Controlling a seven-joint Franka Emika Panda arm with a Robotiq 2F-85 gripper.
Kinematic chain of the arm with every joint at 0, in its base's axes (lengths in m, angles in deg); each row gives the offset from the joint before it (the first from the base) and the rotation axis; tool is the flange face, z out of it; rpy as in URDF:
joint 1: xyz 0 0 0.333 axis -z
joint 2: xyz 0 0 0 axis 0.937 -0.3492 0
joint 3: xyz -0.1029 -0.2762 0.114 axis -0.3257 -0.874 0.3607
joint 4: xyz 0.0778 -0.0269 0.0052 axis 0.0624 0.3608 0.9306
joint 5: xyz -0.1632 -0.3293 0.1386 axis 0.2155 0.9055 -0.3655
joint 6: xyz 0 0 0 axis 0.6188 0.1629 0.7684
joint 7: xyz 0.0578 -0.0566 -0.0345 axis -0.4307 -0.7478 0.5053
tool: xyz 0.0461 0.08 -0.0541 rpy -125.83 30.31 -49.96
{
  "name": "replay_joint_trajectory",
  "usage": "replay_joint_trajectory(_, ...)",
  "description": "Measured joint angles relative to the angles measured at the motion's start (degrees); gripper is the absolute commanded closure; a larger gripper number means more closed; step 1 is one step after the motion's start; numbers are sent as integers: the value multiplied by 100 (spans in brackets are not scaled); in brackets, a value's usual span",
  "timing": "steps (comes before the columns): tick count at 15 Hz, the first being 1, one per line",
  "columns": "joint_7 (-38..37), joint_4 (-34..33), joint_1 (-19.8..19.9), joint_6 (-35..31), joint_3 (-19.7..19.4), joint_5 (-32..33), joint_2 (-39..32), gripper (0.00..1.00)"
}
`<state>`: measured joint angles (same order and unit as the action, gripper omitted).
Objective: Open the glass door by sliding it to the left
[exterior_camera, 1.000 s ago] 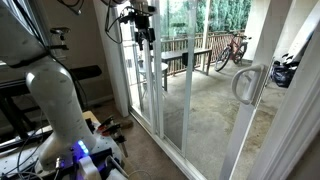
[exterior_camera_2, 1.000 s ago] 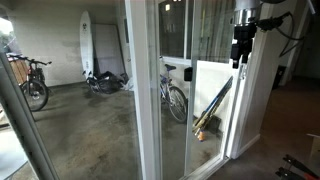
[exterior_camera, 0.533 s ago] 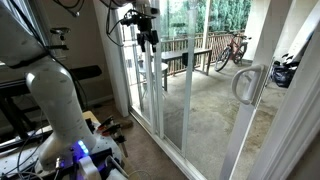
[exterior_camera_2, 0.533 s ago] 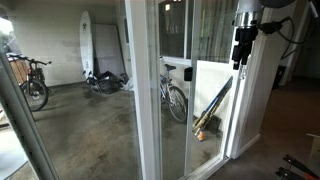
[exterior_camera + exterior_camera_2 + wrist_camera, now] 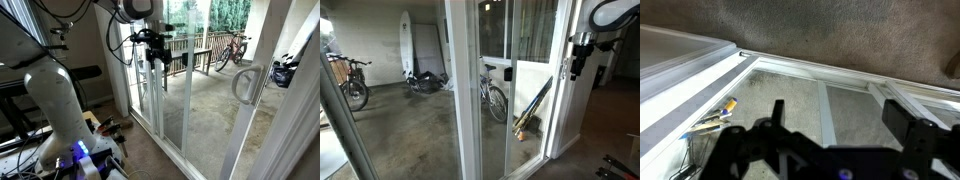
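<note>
**Gripper (image 5: 155, 55) spread open, well away from the handle (image 5: 246, 85)**

In an exterior view, can see the glass door (image 5: 205, 115) filling the right half, with its pale D-shaped handle on the upright edge near the right side. Can spot the gripper near the top centre, hanging off the white arm (image 5: 60, 95), just in front of the far panel (image 5: 147, 95) and well apart from the handle. Way too small there to judge the opening, and can't say about contact with the glass either.

In an exterior view, got the gripper (image 5: 576, 66) by the right edge, dark, pointing down, arm cropped at the top right corner. Can't pick out the handle here, so no way of naming the door among the white-framed panes. Behind the glass, a bicycle (image 5: 495, 97), partly hidden by a frame post.

Wrist view: looking down past the gripper (image 5: 840, 120) along the bottom edge, out of focus. Fingers (image 5: 776, 112) spread wide, nothing between them. Grey carpet (image 5: 840, 30) across the top edge. Blurry yellowish tools (image 5: 715, 115) at the lower left, hard to identify.
</note>
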<state>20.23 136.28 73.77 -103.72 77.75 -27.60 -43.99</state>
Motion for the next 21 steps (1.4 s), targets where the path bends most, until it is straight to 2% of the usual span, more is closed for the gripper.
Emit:
replay_joint_trajectory(3,922,255,298,-474,-610,148,135,0)
replay_joint_trajectory(8,2232,258,636,-1204,-1735,89,157,0)
replay_joint_trajectory(13,3166,-149,607,-1553,-2649,-659,-127,0)
replay_joint_trajectory(21,3221,-188,640,-1551,-2598,-703,-184,0)
